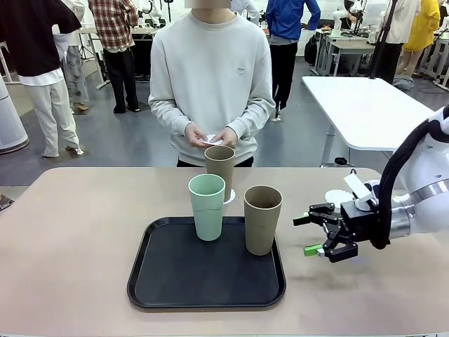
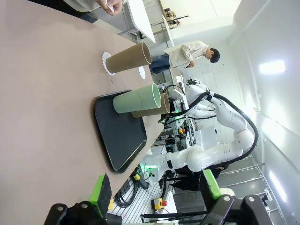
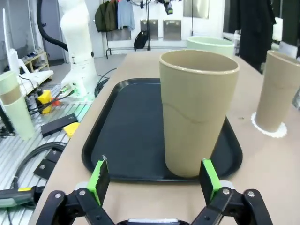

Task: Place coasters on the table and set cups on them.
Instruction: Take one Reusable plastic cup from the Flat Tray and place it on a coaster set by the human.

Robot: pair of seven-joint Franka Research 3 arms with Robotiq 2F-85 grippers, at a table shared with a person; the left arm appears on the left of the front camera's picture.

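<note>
Here's the right gripper point(image 1: 307, 235), jaws spread wide and empty, just beside the matte brown cup point(image 1: 262, 219) on the smooth black tray point(image 1: 175, 281), near the mint cup point(image 1: 207, 206). The far brown cup point(image 1: 219, 163) stands on the tan table point(image 1: 70, 239), hiding most of its lacy coaster point(image 1: 229, 197). The left gripper point(image 2: 154, 192) is spread and empty too. The person's hands point(image 1: 226, 135) pinch something white, possibly another coaster.
</note>
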